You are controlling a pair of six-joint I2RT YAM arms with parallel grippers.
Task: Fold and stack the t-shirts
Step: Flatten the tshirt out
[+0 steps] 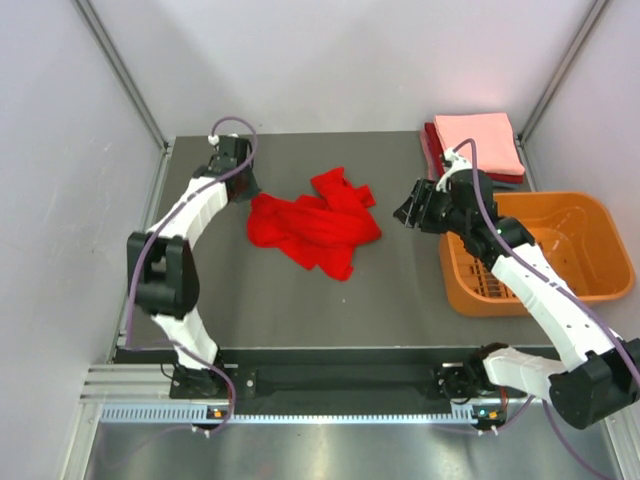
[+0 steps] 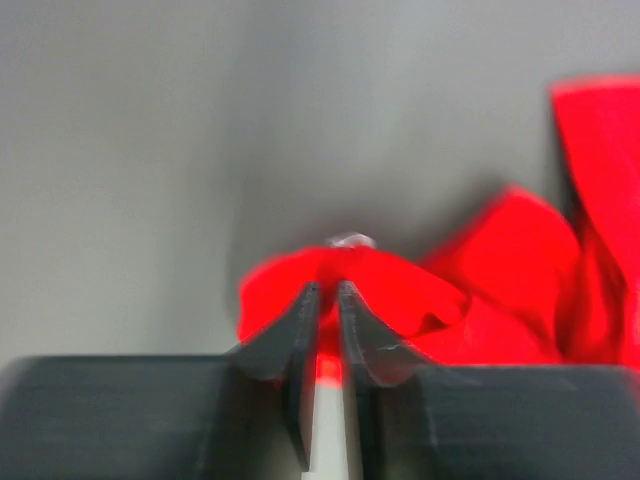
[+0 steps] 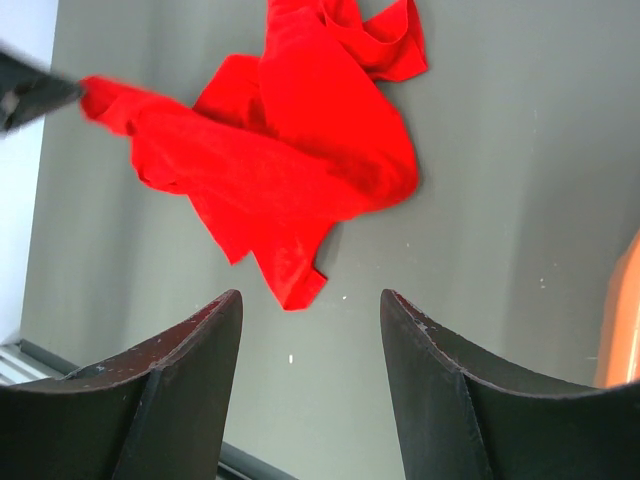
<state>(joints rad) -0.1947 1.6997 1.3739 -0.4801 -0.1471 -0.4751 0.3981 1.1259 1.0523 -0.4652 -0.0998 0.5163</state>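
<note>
A bright red t-shirt (image 1: 315,225) lies crumpled in the middle of the grey table. My left gripper (image 1: 250,190) sits at its left edge. In the left wrist view the gripper (image 2: 327,290) is shut on a fold of the red cloth (image 2: 400,290). My right gripper (image 1: 408,212) hovers just right of the shirt, open and holding nothing. Its wrist view shows the gripper (image 3: 310,300) spread wide above bare table, with the red t-shirt (image 3: 290,150) ahead of it. A folded salmon-pink t-shirt (image 1: 480,142) lies on a dark red one (image 1: 430,150) at the back right.
An orange plastic basket (image 1: 545,198) stands at the right edge, under the right arm, and its edge shows in the right wrist view (image 3: 625,320). Grey walls close in the table on the left, back and right. A metal rail (image 1: 330,380) runs along the near edge.
</note>
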